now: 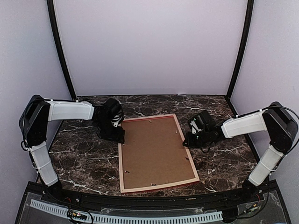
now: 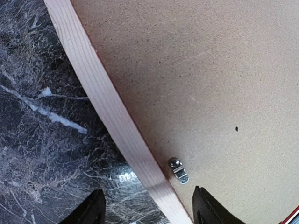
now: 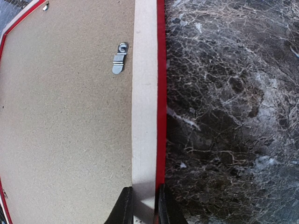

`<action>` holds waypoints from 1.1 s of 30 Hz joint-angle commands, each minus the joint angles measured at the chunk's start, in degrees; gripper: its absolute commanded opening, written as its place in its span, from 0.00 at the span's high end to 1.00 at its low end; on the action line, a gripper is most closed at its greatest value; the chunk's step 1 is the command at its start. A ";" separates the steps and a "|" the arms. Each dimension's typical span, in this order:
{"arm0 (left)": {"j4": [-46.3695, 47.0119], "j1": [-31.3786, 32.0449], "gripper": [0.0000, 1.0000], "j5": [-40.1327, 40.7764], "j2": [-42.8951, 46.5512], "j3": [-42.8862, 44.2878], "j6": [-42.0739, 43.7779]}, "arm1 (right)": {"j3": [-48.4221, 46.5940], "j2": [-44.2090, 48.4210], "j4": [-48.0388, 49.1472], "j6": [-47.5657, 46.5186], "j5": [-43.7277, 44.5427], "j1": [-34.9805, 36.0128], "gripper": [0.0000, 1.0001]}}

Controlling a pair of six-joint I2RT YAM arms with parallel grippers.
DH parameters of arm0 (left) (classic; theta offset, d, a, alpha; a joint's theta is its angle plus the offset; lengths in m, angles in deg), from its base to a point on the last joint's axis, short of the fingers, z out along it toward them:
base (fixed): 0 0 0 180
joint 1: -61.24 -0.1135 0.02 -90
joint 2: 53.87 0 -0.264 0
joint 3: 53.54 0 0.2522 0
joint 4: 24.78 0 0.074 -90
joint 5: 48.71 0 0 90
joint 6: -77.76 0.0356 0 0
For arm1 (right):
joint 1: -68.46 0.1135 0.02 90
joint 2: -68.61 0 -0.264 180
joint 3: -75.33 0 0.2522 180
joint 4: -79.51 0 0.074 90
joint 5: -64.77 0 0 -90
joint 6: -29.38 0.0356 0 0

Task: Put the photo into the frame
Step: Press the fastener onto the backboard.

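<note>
While one pincer clamps the rail, the other stands wide over a clip

Because the large thin rectangular wooden frame lies face down in the middle of the overhead view, only its pale natural wood back and a sliver of red edge show. The brown fibreboard backing board sits inside it, on the dark veined marble table. At the frame's right rail, centre right in that view, the right pincer is closed onto the wood. Its wrist view shows two fingers hugging the pale strip from either side at the bottom edge, most likely to stop the frame sliding while the other arm works. At the frame's upper left corner, the left pincer hangs with its jaws apart, holding nothing. At the bottom of its wrist view one finger sits over marble and the other over the board, just beside a small silver metal turn clip. That placement suggests the clip is the target, to free or lock the board. As for the photo, no view shows it; whether it lies under the board cannot be told
</note>
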 commanded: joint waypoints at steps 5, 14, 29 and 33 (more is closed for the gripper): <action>-2.33 0.41 0.34 2.98 0.02 0.26 0.57 | 1.44 -2.38 -0.11 0.91 -1.67 0.22 0.94; -1.67 0.41 0.35 3.02 -2.16 0.62 0.53 | 1.64 -2.29 -0.21 0.96 -1.58 0.25 0.94; 1.01 0.41 0.35 0.95 -4.35 0.70 0.14 | 1.46 -2.42 -0.15 0.76 -1.75 0.26 0.95; 2.04 0.41 0.34 0.95 -5.18 1.74 0.21 | 1.33 -2.46 -0.15 0.67 -1.67 0.26 0.94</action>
